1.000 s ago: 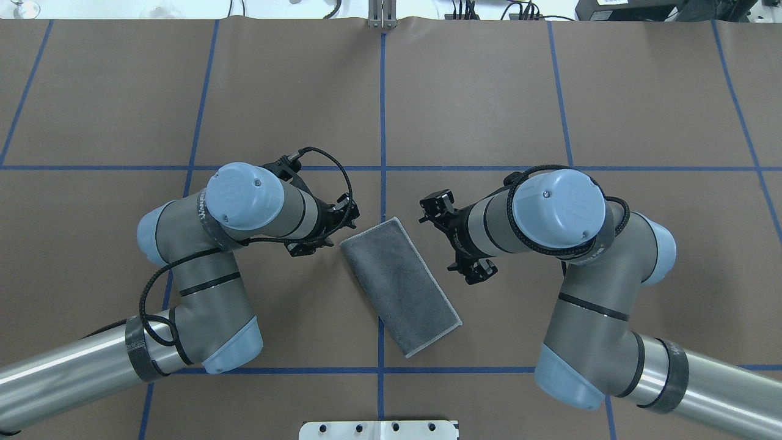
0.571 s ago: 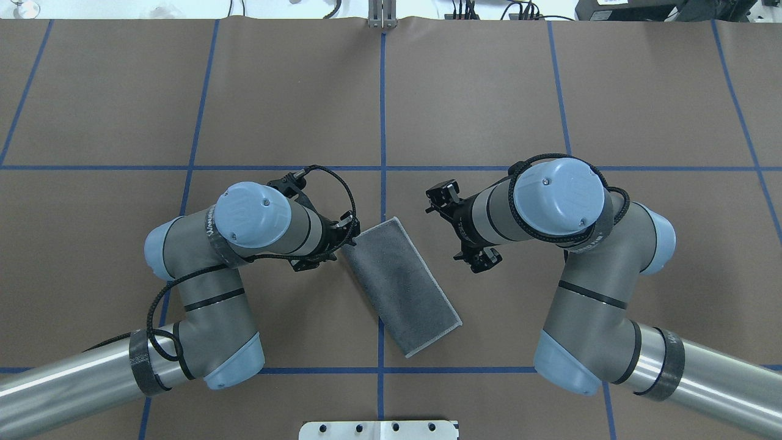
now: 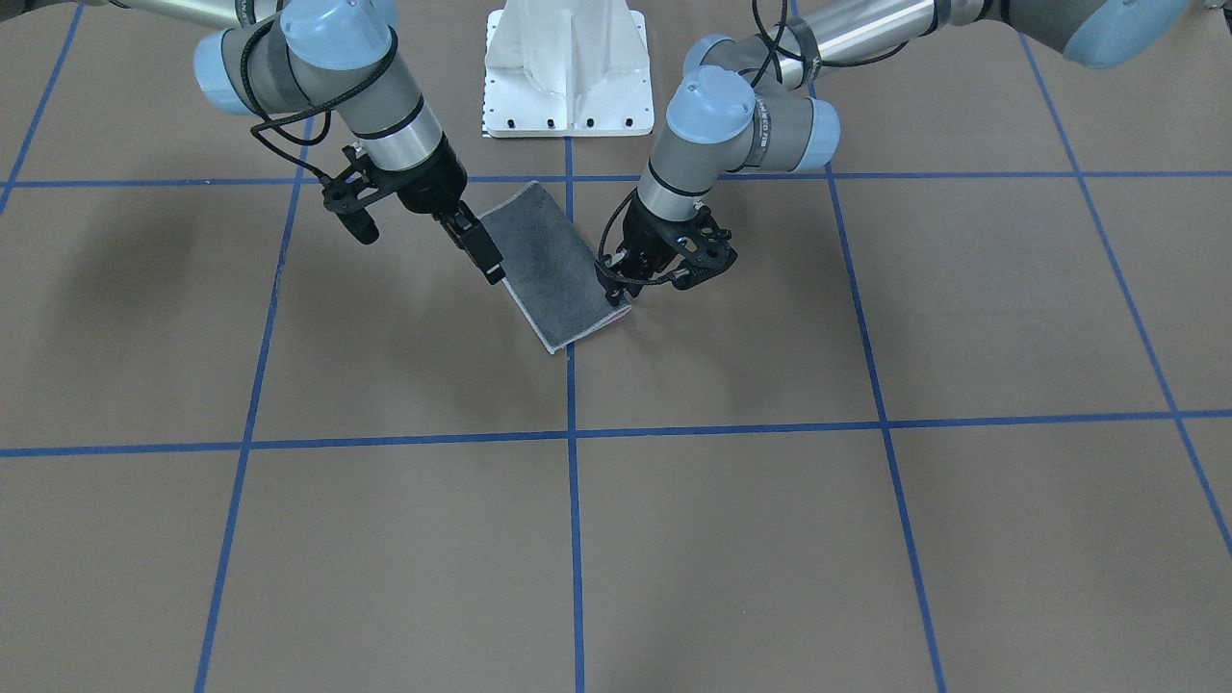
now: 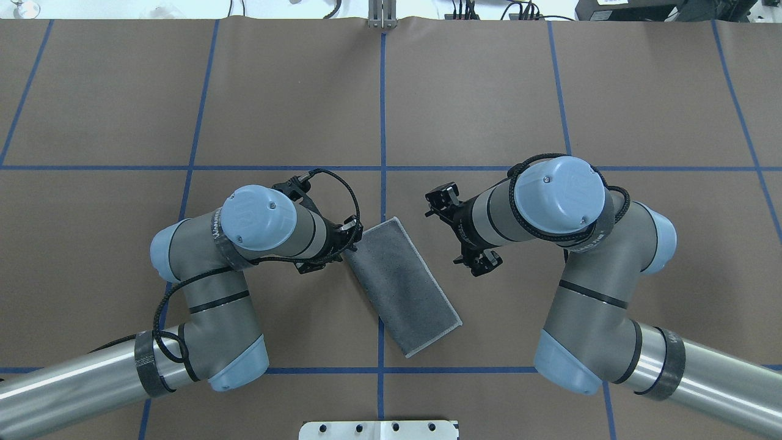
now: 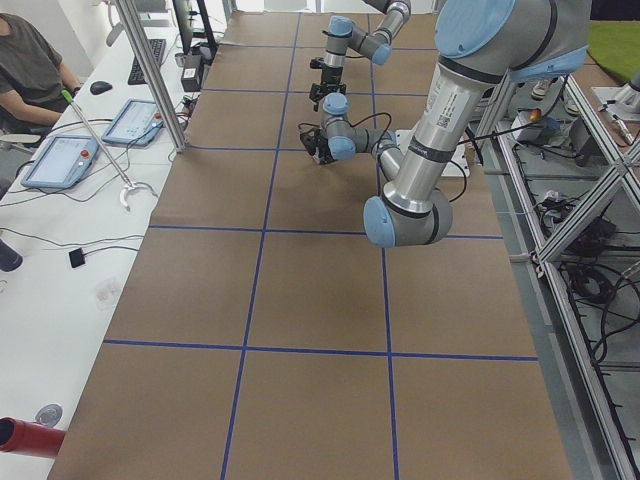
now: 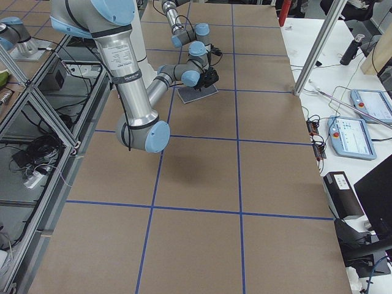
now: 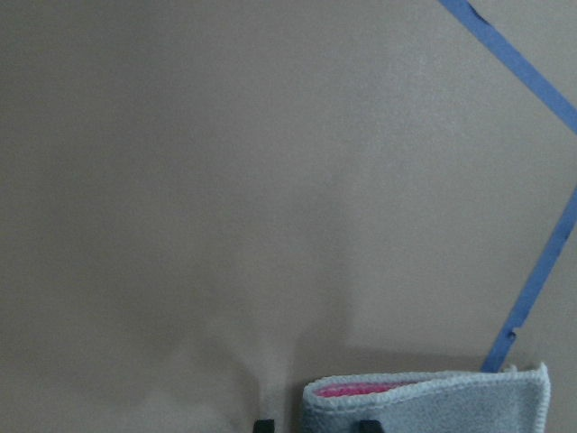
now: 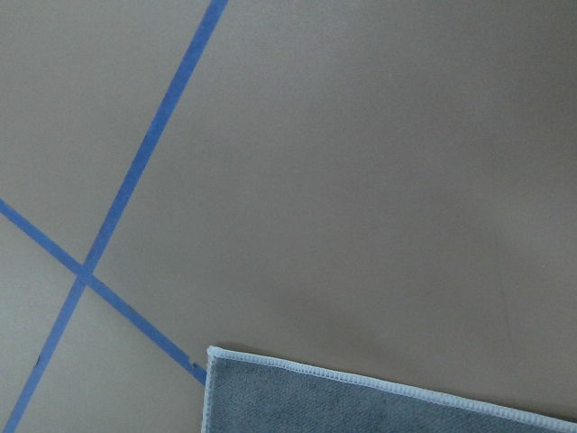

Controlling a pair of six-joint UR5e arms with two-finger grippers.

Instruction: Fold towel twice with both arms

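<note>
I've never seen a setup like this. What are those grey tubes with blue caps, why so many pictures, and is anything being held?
They are a robot's left arm and right arm, each ending in a two-finger gripper. One camera looks down from behind the robot, one faces it across the table, two watch from the table's ends, and one rides on each wrist. On the table, marked with blue tape lines, lies one towel, folded once, grey outside, pink inside. The left gripper is open at a towel corner; the right gripper hovers beside a long edge. Neither seems to hold anything.
</note>
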